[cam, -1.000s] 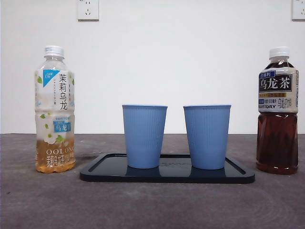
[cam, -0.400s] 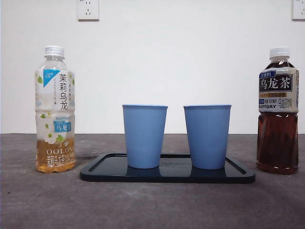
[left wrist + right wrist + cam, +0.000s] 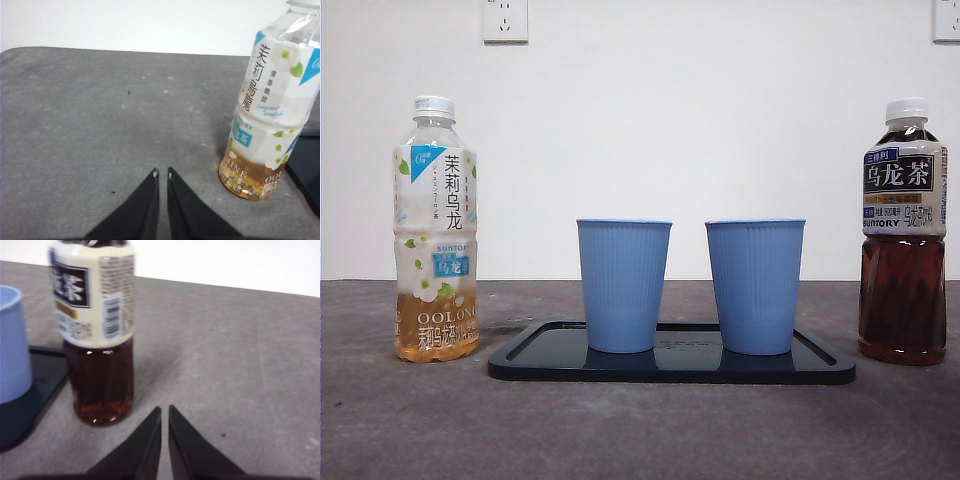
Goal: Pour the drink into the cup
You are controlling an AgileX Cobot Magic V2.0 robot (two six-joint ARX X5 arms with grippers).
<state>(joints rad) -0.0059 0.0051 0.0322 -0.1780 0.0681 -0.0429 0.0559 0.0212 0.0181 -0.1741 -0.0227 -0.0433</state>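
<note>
Two blue cups, the left cup (image 3: 623, 286) and the right cup (image 3: 755, 287), stand upright side by side on a dark tray (image 3: 671, 366) at the middle of the grey bench (image 3: 640, 430). A pale jasmine oolong bottle (image 3: 435, 230), holding only a little tea, stands upright at the far left, and a dark oolong bottle (image 3: 902, 232), much fuller, stands upright at the far right; both are capped.

The left gripper (image 3: 161, 174) rests low over the bench with its fingers closed on nothing, the pale bottle (image 3: 270, 105) near but apart from it. The right gripper (image 3: 164, 410), fingers likewise closed and empty, sits just beside the dark bottle (image 3: 97, 335), whose long axis runs vertical, so a sideways grasp looks natural. Each arm is nearer its own bottle; neither bottle is touched yet.
</note>
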